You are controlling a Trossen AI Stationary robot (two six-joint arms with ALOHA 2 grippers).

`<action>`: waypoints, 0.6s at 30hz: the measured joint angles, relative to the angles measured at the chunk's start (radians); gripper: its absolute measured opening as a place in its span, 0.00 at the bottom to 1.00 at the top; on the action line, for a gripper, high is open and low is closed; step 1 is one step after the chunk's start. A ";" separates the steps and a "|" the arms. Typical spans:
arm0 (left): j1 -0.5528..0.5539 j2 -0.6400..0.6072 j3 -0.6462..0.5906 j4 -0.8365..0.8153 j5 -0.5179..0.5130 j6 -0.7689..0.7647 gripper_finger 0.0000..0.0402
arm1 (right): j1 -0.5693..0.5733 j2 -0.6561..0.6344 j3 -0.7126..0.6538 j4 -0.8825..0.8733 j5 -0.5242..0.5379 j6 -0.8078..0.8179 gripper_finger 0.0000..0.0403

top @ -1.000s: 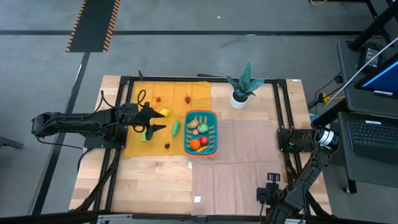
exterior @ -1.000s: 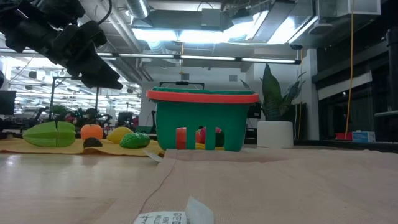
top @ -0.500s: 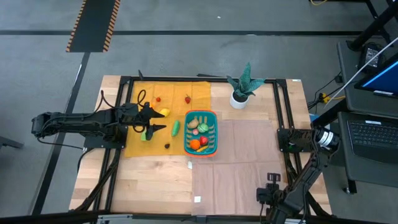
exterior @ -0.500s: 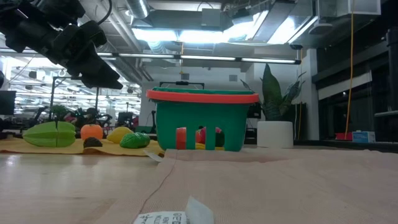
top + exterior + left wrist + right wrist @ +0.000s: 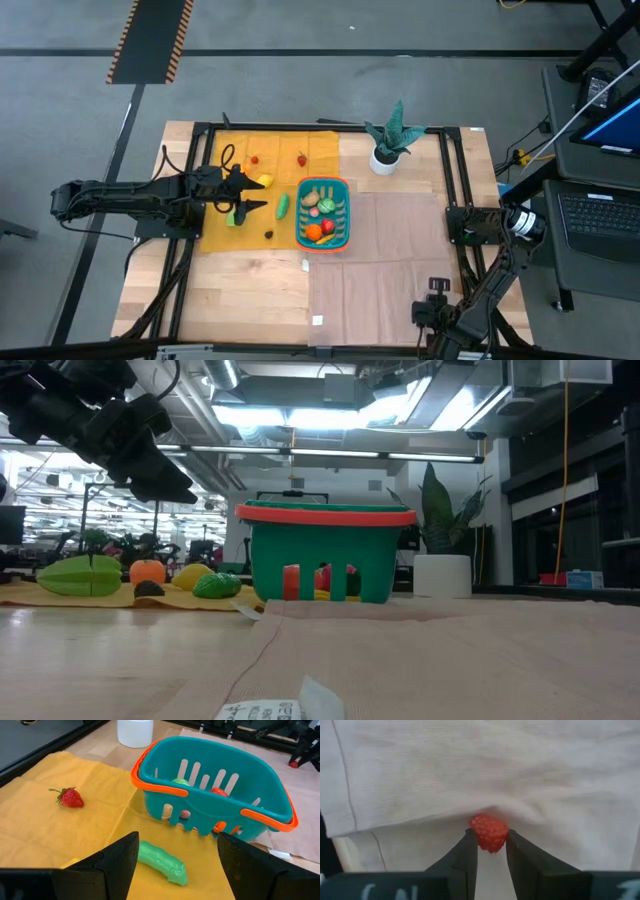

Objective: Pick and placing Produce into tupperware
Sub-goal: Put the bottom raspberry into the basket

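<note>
L gripper (image 5: pixel 246 201) hovers over the yellow cloth (image 5: pixel 225 239), just L of the basket (image 5: pixel 323 214), fingers wide apart w/ nothing between them. L arm (image 5: pixel 130 197) reaches in flat from the table's L side. In L wrist view the fingers (image 5: pixel 120 857) frame a green veg (image 5: pixel 161 862) lying on the cloth below, just beside the basket's wall. In low view the gripper (image 5: pixel 150 460) hangs clear above the produce, not touching.

R gripper (image 5: pixel 491 851) nearly closed on a red raspberry (image 5: pixel 489 832), fingers touching it each side, over a pale cloth. R arm (image 5: pixel 480 290) is folded at the table's R edge, well apart from the basket.

Basket: teal, slotted, orange rim, upright at mid-table where the yellow and tan cloth meet. Several pcs inside: red, orange, green, tan; exact kinds hard to tell.

Still loose on yellow cloth: strawberry (image 5: pixel 70 797), a yellow pc (image 5: pixel 264 181), a small red pc (image 5: pixel 254 159), a small dark pc (image 5: pixel 268 235). Low view also shows a big green pc (image 5: pixel 79 576) and an orange one (image 5: pixel 147 571).

Plant (image 5: pixel 388 138) in white pot stands behind the basket.
</note>
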 joint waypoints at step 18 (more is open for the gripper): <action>0.000 0.000 0.000 0.000 0.000 -0.008 0.65 | 0.000 -0.031 0.001 -0.016 -0.029 0.004 0.23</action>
